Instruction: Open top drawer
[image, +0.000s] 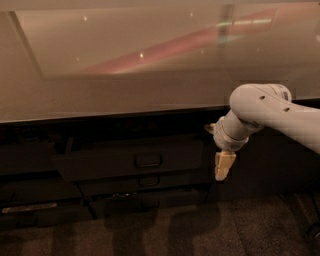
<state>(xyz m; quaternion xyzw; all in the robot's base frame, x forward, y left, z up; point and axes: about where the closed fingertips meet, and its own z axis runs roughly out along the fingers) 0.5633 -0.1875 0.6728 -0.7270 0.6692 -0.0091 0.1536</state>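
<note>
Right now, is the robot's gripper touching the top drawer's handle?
No, the gripper hangs to the right of the top drawer, well apart from the handle at its centre.

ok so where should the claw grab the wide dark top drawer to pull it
Grip the small dark loop handle at the centre of the wide dark grey top drawer, coming straight in from the front. The pale claw hangs pointing down just right of that front, roughly level with the handle.

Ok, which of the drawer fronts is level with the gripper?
The top drawer, the widest front; the gripper hangs beside its right end. The slimmer front under it sits lower.
</note>
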